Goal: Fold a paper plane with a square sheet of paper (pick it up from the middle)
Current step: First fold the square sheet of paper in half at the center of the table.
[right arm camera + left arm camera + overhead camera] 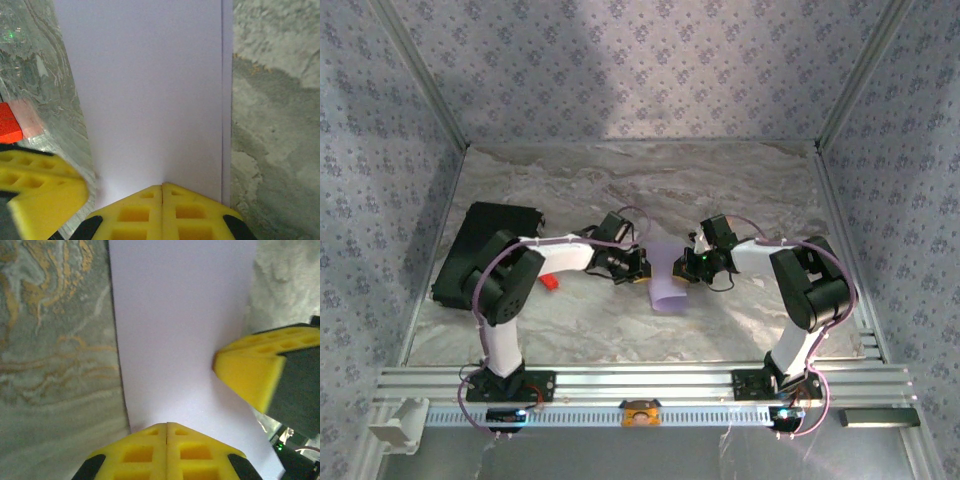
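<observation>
The square sheet of paper (666, 278), pale lavender, is folded over into a narrow rectangle and lying on the table between the two grippers; it is not a pointed dart. My left gripper (638, 266) is shut on its left edge, where the sheet (180, 315) runs out from the closed yellow fingertips (150, 440). My right gripper (686, 266) is shut on the opposite edge. In the right wrist view the sheet (150, 85) shows two layers, slightly offset along the right side. Each wrist view catches the other gripper's yellow finger at its edge.
A black rectangular pad (485, 250) lies at the left of the marbled table. A small red object (550, 281) sits beside the left arm, also seen as the red object (10, 122). A small tan block (640, 412) rests on the front rail.
</observation>
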Tool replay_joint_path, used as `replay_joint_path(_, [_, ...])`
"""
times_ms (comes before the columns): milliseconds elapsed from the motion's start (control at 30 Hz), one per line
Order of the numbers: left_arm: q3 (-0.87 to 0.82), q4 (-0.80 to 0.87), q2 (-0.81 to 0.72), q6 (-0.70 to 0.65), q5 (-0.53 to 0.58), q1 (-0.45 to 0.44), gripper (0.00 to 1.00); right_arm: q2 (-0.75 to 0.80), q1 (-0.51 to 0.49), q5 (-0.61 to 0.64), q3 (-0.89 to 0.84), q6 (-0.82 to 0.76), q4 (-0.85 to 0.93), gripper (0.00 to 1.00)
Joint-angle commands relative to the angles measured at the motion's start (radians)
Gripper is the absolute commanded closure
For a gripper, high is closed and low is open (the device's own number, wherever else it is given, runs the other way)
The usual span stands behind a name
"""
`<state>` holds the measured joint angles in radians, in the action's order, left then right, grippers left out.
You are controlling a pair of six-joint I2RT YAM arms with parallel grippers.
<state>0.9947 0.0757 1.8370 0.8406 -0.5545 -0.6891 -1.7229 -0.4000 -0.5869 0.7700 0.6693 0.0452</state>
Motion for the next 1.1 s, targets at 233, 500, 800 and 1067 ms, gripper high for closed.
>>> replay_joint_path(233, [-0.064,-0.208,-0.004,0.146,-0.097,-0.020,1.00,-0.008,-0.003,0.081,-0.037,0.014,0.108,0.99])
replay_joint_path(500, [-0.103,-0.197,0.056,0.118,-0.090,-0.026,1.00,-0.006,-0.002,0.082,-0.043,0.014,0.106,0.99])
replay_joint_path(800, [-0.150,-0.106,0.055,0.028,-0.023,-0.016,1.00,-0.004,0.006,0.077,-0.053,0.012,0.098,0.99])
replay_joint_path(1067, [-0.074,-0.058,-0.056,0.051,-0.033,-0.032,0.99,-0.002,0.015,0.071,-0.054,0.009,0.100,0.99])
